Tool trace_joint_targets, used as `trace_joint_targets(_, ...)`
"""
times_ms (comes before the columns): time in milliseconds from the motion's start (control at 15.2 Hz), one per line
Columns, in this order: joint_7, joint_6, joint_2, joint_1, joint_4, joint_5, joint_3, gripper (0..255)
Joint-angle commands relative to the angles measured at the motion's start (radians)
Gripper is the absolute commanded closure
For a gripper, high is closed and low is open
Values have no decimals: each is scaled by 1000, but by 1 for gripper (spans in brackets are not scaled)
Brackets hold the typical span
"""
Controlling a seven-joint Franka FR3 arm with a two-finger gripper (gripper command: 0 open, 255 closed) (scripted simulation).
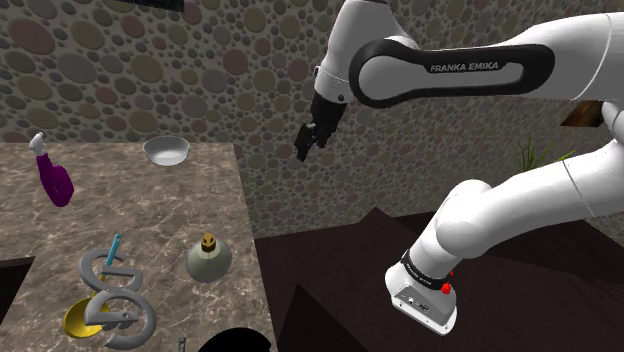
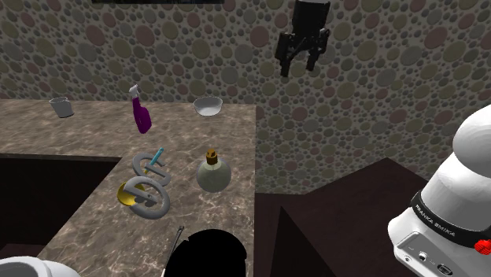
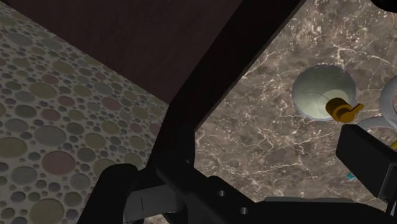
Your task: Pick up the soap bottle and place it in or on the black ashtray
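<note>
The soap bottle (image 1: pixel 208 259) (image 2: pixel 213 172) (image 3: pixel 322 94) is round and pale grey-green with a gold pump, and stands upright on the marble counter (image 1: pixel 150 215) near its right edge. The black ashtray (image 1: pixel 236 342) (image 2: pixel 208 252) lies on the counter's near end, cut off by the picture's bottom edge. My black gripper (image 1: pixel 310 143) (image 2: pixel 300 67) hangs high in the air beyond the counter's right edge, in front of the pebbled wall. Its fingers stand apart with nothing between them. One finger (image 3: pixel 367 157) shows in the wrist view, close to the bottle.
A purple spray bottle (image 1: pixel 55 180) (image 2: pixel 142 116), a white bowl (image 1: pixel 166 150) (image 2: pixel 208 105) and a grey cup (image 2: pixel 61 106) stand at the counter's far end. A grey twisted holder (image 1: pixel 115 300) (image 2: pixel 148 189) with a yellow dish sits left of the soap bottle. Dark furniture (image 1: pixel 350 260) lies below the gripper.
</note>
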Motion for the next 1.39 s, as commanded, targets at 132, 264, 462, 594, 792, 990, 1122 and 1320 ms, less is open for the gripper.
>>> trace_joint_targets(132, 75, 104, 123, -1, 16, -5, 74, 0)
trace_joint_targets(264, 118, 154, 188, -5, 28, -16, 113, 0)
trace_joint_targets(462, 191, 226, 296, -15, 55, -52, 171, 0)
trace_joint_targets(594, 247, 270, 373, -23, 80, -89, 208, 0)
trace_joint_targets(792, 345, 325, 498, -31, 127, -171, 254, 0)
trace_joint_targets(990, 457, 365, 632, -23, 188, -280, 280, 0)
trace_joint_targets(1122, 531, 381, 723, -2, 236, -357, 280, 0)
trace_joint_targets(1320, 630, 393, 855, 49, 318, -463, 259, 0)
